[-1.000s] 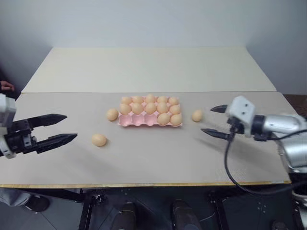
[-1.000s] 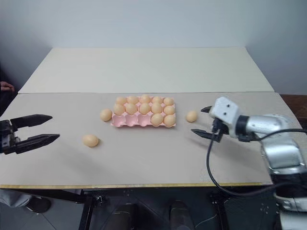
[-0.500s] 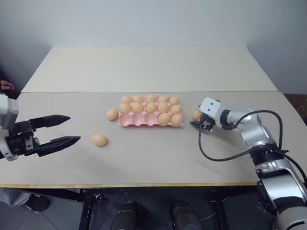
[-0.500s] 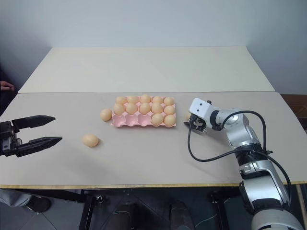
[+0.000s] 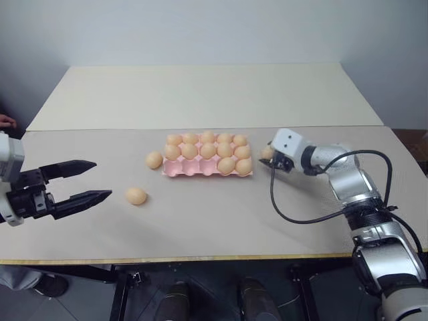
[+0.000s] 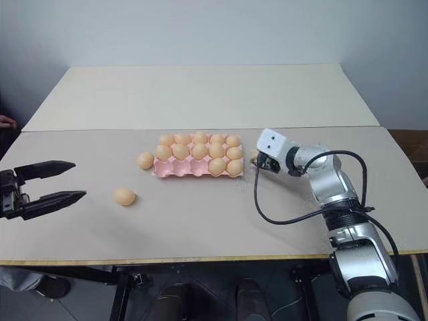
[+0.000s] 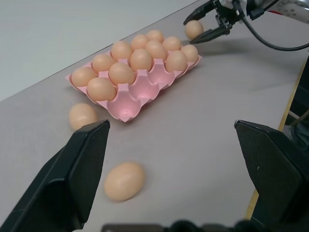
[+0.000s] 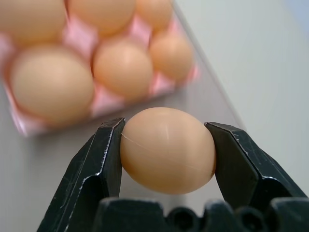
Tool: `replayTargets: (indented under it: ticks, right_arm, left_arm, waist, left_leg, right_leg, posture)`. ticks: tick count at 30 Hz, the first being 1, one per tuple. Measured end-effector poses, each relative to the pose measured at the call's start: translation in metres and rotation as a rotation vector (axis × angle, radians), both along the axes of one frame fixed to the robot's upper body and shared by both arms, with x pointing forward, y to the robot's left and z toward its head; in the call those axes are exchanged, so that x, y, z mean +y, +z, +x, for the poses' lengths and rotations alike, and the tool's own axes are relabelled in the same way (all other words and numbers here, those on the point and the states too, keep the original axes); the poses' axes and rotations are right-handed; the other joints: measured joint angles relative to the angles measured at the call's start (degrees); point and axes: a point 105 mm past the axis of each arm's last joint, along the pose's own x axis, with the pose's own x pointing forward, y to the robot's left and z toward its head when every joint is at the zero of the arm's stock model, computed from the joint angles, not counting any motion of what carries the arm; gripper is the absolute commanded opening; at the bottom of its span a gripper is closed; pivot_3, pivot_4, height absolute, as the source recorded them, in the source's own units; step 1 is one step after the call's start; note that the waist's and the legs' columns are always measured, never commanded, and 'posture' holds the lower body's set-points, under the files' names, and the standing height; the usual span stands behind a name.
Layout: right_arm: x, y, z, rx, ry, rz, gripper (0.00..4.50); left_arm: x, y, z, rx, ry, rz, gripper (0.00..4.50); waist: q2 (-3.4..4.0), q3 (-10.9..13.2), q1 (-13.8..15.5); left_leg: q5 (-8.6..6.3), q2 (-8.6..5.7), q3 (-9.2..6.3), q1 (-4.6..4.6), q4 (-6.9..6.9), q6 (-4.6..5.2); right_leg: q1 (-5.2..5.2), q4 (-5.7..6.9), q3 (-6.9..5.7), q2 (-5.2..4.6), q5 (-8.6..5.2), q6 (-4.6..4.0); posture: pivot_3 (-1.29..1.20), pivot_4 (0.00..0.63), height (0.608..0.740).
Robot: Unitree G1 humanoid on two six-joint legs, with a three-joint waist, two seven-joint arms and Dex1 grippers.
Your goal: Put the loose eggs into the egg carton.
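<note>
Two pale beige tables end to end against a plain grey-white wall.

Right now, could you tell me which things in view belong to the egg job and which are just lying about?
Job: egg carton; two loose eggs on the table; egg clamped in the right pincer; open left pincer.
Lying about: only the table itself.

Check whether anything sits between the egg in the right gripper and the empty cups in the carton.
The right gripper is shut on an egg beside the egg carton. The cups nearest it hold eggs; the empty cups lie at the near row's left, so the egg must pass above or around them.
</note>
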Motion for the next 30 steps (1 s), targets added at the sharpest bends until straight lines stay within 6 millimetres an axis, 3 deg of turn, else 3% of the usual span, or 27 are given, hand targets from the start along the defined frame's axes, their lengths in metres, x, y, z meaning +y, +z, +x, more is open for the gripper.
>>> replayTargets:
  ticks: [5,10,13,19,25,30]
  right_arm:
    - [0.067,0.024,-0.019,-0.037,0.179,0.081,2.56]
    - [0.111,0.007,-0.031,0.008,0.276,0.077,2.56]
    - [0.12,-0.001,-0.032,0.041,0.279,0.08,2.56]
    - [0.129,-0.017,-0.026,0.066,0.231,0.058,4.43]
    - [0.124,-0.01,-0.026,0.038,0.218,0.064,4.48]
    - [0.097,0.029,-0.033,0.003,0.206,0.163,4.48]
  left_arm:
    - [-0.003,0.001,0.0,-0.009,-0.003,0.001,4.5]
    - [-0.003,0.002,0.0,-0.012,-0.005,-0.003,4.5]
    - [-0.003,0.001,0.0,-0.009,-0.004,-0.003,4.5]
    - [-0.002,-0.001,-0.001,-0.001,0.0,-0.003,4.5]
    - [-0.001,0.001,-0.002,-0.008,0.001,-0.002,4.5]
    - [-0.001,0.001,-0.001,-0.009,0.001,-0.001,4.5]
  waist:
    - [0.0,0.0,-0.32]
    - [-0.01,-0.01,-0.28]
    - [-0.02,-0.01,-0.22]
    - [-0.02,-0.01,-0.33]
    - [-0.01,-0.01,-0.32]
    - [-0.01,-0.01,-0.11]
  left_leg:
    - [0.0,0.06,0.0,0.01,0.0,0.0]
    - [0.0,0.05,0.0,0.01,0.0,-0.01]
    - [0.0,0.05,0.0,0.01,0.0,-0.01]
    - [0.0,0.06,0.0,0.03,0.0,-0.01]
    - [0.0,0.06,0.0,0.03,-0.01,-0.01]
    - [-0.01,0.06,0.0,0.0,0.0,-0.01]
  right_leg:
    - [-0.01,0.01,0.02,0.05,0.0,-0.01]
    - [-0.05,0.02,0.03,0.05,0.01,-0.02]
    - [-0.05,0.02,0.03,0.05,0.01,-0.02]
    - [-0.09,0.07,0.07,0.08,0.01,-0.02]
    - [-0.1,0.06,0.08,0.08,0.01,-0.02]
    - [-0.09,0.03,0.08,0.07,0.01,-0.02]
  posture:
    - [0.0,0.15,0.74]
    - [0.0,0.15,0.74]
    - [0.0,0.15,0.74]
    - [0.0,0.15,0.74]
    - [0.0,0.15,0.74]
    - [0.0,0.15,0.74]
